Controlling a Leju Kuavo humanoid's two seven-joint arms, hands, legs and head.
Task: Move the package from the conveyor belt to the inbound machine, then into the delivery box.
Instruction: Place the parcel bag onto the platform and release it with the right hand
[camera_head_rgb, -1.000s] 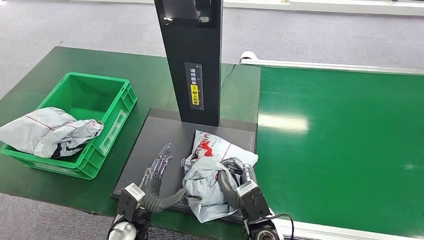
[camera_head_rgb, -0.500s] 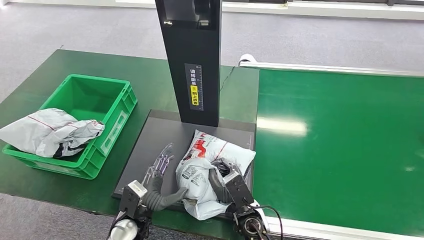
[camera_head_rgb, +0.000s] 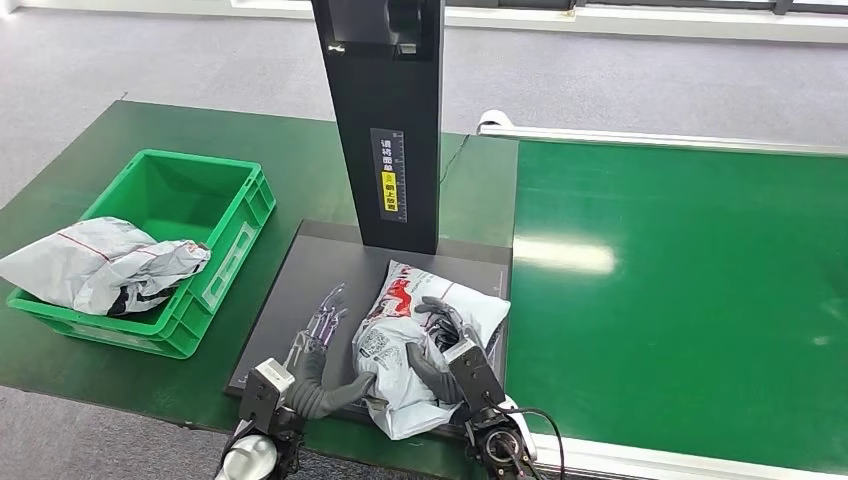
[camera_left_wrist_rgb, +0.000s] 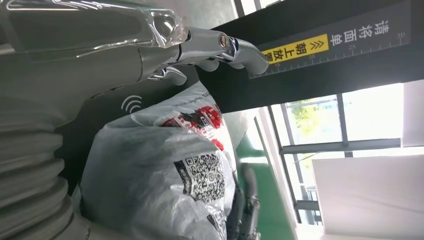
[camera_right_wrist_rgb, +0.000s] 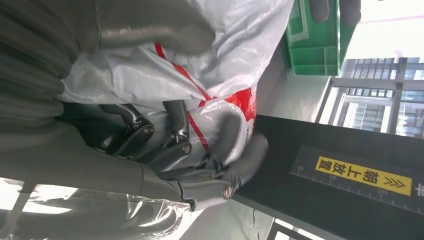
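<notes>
I saw the crumpled white plastic package (camera_head_rgb: 420, 345) being released by my right hand (camera_head_rgb: 440, 350), its fingers (camera_right_wrist_rgb: 170, 150) opening around it, my left hand (camera_head_rgb: 318, 345) lying flat, fingers spread, just beside it toward the green plastic delivery box (camera_head_rgb: 235, 215).

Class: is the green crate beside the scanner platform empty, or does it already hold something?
Not empty: a crumpled grey package lies in the green crate, spilling over its rim.

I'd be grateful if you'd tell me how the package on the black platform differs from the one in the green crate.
The platform package lies on the black platform below the scanner column; the crate package sits in the green crate, hanging over its rim. The right hand is letting go of the platform package and the left hand lies beside it; nothing touches the crate package. The platform package shows bold red print and a QR code; the crate one shows a thin red line. Both are crumpled grey-white bags.
</notes>
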